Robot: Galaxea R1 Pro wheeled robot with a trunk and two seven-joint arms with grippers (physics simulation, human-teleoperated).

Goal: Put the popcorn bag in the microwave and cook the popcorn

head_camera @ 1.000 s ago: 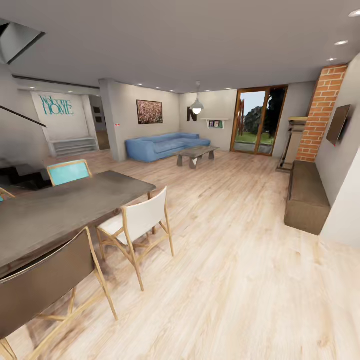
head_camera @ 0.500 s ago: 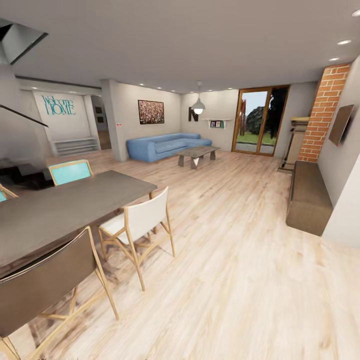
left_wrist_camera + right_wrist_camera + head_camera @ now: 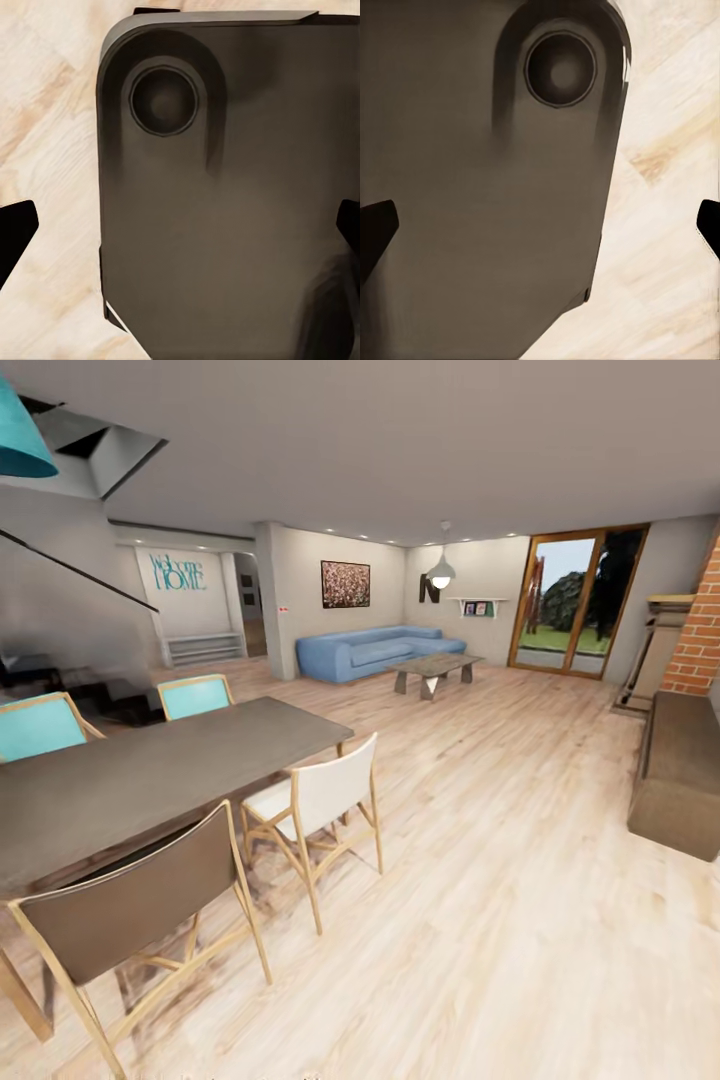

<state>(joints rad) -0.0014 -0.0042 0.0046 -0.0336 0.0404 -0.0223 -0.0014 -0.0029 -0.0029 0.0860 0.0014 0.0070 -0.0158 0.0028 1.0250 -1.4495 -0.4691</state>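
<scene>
I am in a living and dining room; the kitchen, the popcorn bag, the countertop and the microwave are out of view. In the left wrist view my left gripper (image 3: 180, 232) is open, its dark fingertips (image 3: 16, 231) far apart at the picture's edges, with nothing between them. Behind it lie the robot's dark body (image 3: 225, 210) and pale wood floor. My right gripper (image 3: 540, 229) is open the same way, fingertips (image 3: 375, 229) spread over the dark body and floor.
A long dark dining table (image 3: 150, 770) stands at the left with a white chair (image 3: 320, 800), a brown chair (image 3: 140, 910) and teal chairs (image 3: 195, 695). A blue sofa (image 3: 375, 650) and coffee table (image 3: 435, 668) lie ahead. At the right is a low brown cabinet (image 3: 685, 780). Wood floor (image 3: 500, 880) stretches between.
The whole head view has shifted to the right, so the camera has turned left. A second teal chair and a teal lampshade have come into the picture at the left.
</scene>
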